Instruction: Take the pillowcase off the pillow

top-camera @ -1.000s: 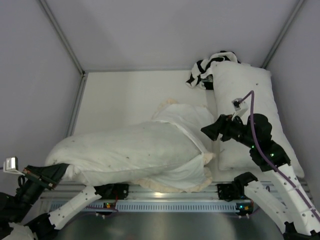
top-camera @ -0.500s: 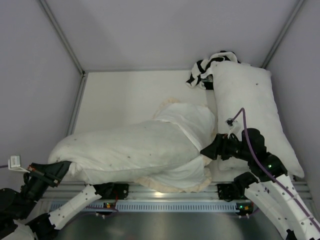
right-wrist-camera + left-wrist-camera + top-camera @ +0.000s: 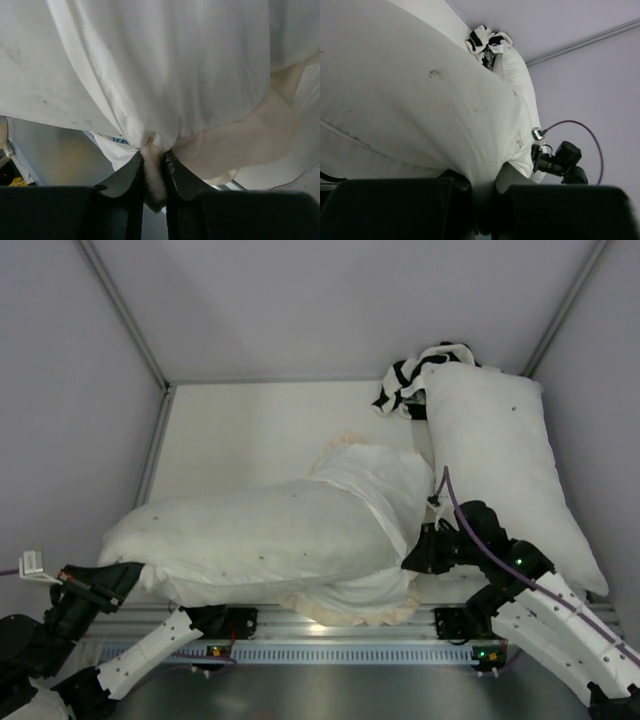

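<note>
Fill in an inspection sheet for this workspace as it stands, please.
Surface: white table, bedding over its near half.
Job's things: speckled pillow lies along the near edge; pillowcase covers its right end, frill at the near edge.
Clutter: long plain pillow on the right; black-and-white cloth at its far end.
Grippers: left gripper shut on the pillow's left end; right gripper shut on the pillowcase.
Cables: purple cable loops off the right wrist.
Surroundings: plain grey walls on three sides.

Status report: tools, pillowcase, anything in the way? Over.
Left tool shut on the pillow, bare left end. Right tool pinching the pillowcase at its near right corner. Pillowcase covers only the right end. Long white pillow lies right alongside.
</note>
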Controlling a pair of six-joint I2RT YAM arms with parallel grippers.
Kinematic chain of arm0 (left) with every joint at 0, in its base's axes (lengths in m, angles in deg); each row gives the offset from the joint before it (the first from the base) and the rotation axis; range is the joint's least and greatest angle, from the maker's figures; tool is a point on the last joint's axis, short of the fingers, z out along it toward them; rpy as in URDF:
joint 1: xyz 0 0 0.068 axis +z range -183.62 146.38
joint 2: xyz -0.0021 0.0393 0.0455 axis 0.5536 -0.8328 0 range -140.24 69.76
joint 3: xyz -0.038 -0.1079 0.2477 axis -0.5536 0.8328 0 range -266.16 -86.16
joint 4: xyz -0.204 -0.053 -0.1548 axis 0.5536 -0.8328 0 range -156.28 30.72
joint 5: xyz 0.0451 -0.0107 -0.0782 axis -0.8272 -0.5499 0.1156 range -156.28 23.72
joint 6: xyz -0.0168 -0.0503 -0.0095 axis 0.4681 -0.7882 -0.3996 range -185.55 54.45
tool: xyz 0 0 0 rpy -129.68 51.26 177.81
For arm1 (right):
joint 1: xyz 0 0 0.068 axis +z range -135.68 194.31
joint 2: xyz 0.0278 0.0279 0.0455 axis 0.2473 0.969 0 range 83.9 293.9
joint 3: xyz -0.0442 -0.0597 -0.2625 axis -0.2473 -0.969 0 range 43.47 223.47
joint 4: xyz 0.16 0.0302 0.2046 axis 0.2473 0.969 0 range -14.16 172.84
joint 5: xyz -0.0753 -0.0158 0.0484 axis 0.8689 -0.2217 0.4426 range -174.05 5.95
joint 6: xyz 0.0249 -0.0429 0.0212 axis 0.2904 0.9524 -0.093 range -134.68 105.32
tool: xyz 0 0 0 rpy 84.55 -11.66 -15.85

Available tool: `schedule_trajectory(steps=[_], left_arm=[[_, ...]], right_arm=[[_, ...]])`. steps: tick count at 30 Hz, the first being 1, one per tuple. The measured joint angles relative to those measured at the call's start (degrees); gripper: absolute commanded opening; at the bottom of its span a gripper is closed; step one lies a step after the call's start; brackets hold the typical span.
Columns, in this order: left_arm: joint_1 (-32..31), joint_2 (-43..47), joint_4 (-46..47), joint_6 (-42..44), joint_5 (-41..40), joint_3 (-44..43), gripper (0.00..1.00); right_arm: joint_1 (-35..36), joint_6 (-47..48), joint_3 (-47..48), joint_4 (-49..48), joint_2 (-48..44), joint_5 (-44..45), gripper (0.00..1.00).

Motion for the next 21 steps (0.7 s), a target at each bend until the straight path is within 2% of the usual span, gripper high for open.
schedule_trajectory(steps=[3, 9, 15, 21], left_arm=[[0.0, 0.0, -0.7, 0.5, 0.3, -2.7, 0.0], [-0.1, -0.3, -3.5, 1.4, 0.1, -14.0, 0.0], [-0.4, -0.2, -4.5, 0.6, -1.9, -25.2, 0.0], [-0.5, -0.3, -4.8, -0.2, -2.8, -25.6, 0.0]], right_arm=[[3.7, -2.6, -2.5, -2.9, 4.6, 2.9, 0.01], [10.7, -7.7, -3.7, -15.1, 21.4, 10.4, 0.0], [11.0, -9.4, 0.3, -22.5, 37.4, 20.3, 0.0], [7.5, -8.4, 8.7, -25.3, 48.4, 24.5, 0.0]])
